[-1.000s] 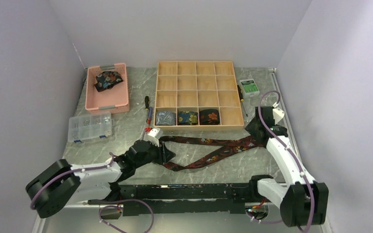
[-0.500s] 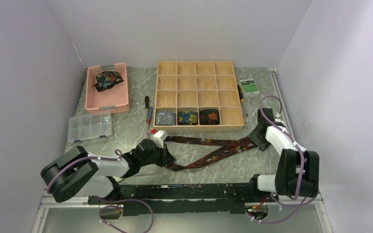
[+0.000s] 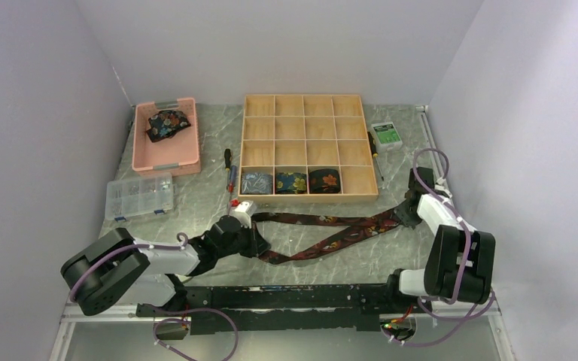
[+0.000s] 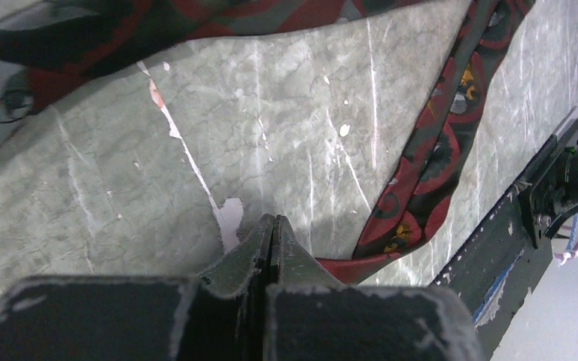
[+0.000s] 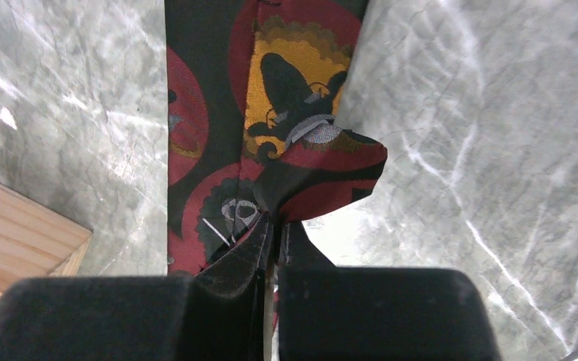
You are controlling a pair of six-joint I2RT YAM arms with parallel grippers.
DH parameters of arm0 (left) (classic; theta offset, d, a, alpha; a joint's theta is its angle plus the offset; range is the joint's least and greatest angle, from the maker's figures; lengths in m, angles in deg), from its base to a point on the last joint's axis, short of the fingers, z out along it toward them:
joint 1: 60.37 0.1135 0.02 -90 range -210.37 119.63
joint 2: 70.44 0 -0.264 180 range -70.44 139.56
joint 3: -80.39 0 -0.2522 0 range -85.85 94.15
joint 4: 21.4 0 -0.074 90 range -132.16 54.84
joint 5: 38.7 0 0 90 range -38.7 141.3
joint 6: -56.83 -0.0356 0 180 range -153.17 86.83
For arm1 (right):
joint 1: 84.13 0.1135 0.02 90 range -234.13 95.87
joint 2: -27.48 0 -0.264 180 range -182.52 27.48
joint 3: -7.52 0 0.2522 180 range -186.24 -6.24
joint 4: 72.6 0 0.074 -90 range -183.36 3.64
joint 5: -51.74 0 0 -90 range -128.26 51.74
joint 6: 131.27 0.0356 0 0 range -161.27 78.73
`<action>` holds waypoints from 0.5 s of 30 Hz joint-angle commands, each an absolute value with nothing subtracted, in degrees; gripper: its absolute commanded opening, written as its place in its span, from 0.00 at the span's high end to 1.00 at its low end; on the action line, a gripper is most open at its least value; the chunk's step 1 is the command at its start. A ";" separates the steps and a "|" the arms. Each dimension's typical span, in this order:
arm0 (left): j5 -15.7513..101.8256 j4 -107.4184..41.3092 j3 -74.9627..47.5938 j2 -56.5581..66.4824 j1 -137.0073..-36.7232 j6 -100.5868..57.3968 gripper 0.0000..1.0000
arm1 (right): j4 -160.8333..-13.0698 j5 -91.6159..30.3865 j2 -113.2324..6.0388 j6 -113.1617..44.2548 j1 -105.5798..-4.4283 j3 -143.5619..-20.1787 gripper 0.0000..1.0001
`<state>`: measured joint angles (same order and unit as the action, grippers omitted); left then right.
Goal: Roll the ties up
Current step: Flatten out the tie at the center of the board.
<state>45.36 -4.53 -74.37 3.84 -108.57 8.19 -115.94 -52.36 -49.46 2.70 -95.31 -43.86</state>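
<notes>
both hands closed at the bend and far end of the unrolled maroon tie

top view: the maroon tie (image 3: 335,241) lay in a flat v on the table (image 3: 203,203), left hand (image 3: 260,244) at its bend, right hand (image 3: 405,216) at the far end; a tug from either could drag the whole strip askew. left wrist: the left hand (image 4: 272,226) was shut with no cloth seen between its fingers, the maroon tie (image 4: 429,150) just beside them, so it may have missed. right wrist: the right hand (image 5: 275,226) pinched a puckered corner of the maroon tie (image 5: 286,75); so small a bite could slip.
</notes>
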 commanded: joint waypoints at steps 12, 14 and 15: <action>57.29 -16.55 -76.26 4.01 -108.65 12.81 0.97 | -114.85 -59.39 -40.98 8.05 -100.33 -50.78 0.97; 57.97 -17.74 -76.34 2.60 -108.68 12.88 0.97 | -115.74 -59.51 -43.48 7.52 -101.36 -52.55 0.97; 58.35 -18.28 -76.59 1.44 -108.70 12.96 0.97 | -116.09 -59.12 -44.72 6.94 -102.08 -52.86 0.98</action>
<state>53.08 -6.56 -74.37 2.53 -108.72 13.52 -117.60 -56.95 -41.84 6.72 -100.10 -48.78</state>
